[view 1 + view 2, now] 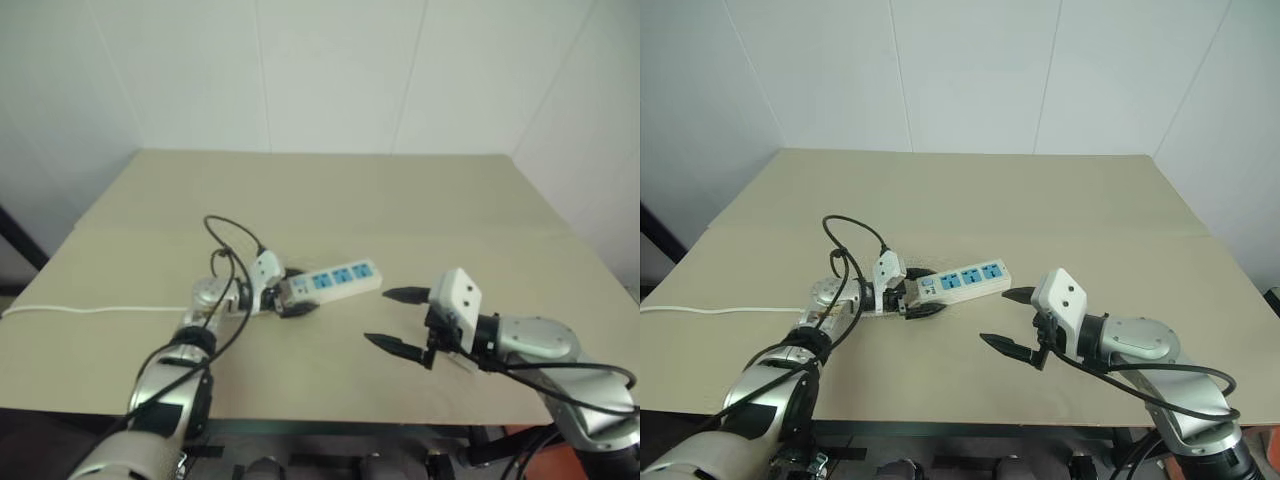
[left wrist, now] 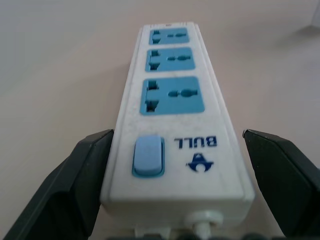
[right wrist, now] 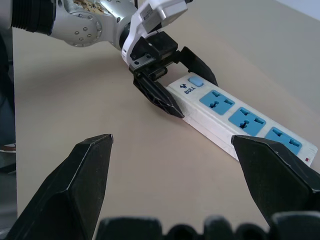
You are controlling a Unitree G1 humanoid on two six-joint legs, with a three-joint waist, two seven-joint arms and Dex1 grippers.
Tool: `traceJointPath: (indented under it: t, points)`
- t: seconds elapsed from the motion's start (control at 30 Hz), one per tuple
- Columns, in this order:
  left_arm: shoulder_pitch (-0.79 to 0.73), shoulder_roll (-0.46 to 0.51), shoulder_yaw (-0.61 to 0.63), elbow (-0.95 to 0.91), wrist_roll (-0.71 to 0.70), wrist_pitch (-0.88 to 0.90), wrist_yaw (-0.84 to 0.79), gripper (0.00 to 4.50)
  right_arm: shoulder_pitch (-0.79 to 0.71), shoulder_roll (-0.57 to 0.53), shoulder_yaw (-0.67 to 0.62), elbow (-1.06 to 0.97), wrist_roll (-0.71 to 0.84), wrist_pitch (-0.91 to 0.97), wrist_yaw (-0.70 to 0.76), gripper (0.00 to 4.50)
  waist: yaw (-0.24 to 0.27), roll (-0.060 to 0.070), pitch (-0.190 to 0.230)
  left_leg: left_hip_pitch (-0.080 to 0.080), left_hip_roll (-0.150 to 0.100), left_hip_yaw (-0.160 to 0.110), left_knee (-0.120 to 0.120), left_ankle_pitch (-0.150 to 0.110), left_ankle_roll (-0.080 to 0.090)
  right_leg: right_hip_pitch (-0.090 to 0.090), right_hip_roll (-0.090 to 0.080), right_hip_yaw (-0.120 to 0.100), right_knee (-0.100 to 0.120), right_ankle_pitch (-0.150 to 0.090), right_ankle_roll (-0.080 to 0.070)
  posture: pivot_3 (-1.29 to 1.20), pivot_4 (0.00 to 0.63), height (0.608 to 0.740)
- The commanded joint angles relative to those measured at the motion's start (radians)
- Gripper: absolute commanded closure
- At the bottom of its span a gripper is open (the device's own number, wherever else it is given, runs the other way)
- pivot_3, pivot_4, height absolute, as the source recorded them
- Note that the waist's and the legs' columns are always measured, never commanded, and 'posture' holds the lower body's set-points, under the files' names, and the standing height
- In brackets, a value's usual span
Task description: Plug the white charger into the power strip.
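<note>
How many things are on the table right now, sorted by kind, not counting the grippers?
Power strip: 1, with 3 blue sockets and 1 blue switch
Thin white cord: 1, running off the table's left edge
White charger: 1, mostly hidden under the right gripper
Total: 3

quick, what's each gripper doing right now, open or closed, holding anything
Left gripper: open, fingers astride the switch end of the power strip, not clamped.
Right gripper: open, holding nothing.
</note>
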State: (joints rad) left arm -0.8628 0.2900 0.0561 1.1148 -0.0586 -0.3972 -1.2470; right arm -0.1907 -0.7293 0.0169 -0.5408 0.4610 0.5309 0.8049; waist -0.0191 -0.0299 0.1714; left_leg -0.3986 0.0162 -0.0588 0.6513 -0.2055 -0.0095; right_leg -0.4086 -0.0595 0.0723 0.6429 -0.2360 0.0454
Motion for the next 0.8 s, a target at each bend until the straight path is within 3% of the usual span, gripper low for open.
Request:
traceJointPath:
  t: [0.03,0.37,0.8]
  points:
    - [0.032,0.007,0.05,-0.06,-0.108,-0.013,-0.116,0.01,-0.005,0.001,-0.02,-0.01,0.001,-0.033,0.01,0.0,-0.002,0.0,0.0,0.0,0.0,0.0,0.0,0.0,0.0,0.0,0.0,0.0,0.0,0.0,0.0,0.0,0.15,0.74]
    - [0.06,0.04,0.092,0.036,-0.145,-0.102,-0.17,0.01,0.009,-0.007,-0.031,0.002,-0.004,-0.052,0.036,0.0,0.0,0.0,0.0,0.0,0.0,0.0,0.0,0.0,0.0,0.0,0.0,0.0,0.0,0.0,0.0,0.0,0.15,0.74]
    - [-0.003,0.006,0.124,0.105,-0.143,-0.156,-0.152,0.01,0.038,-0.008,-0.059,-0.016,-0.001,-0.055,0.042,0.0,0.0,0.0,0.0,0.0,0.0,0.0,0.0,0.0,0.0,0.0,0.0,0.0,-0.001,0.0,0.0,0.0,0.15,0.74]
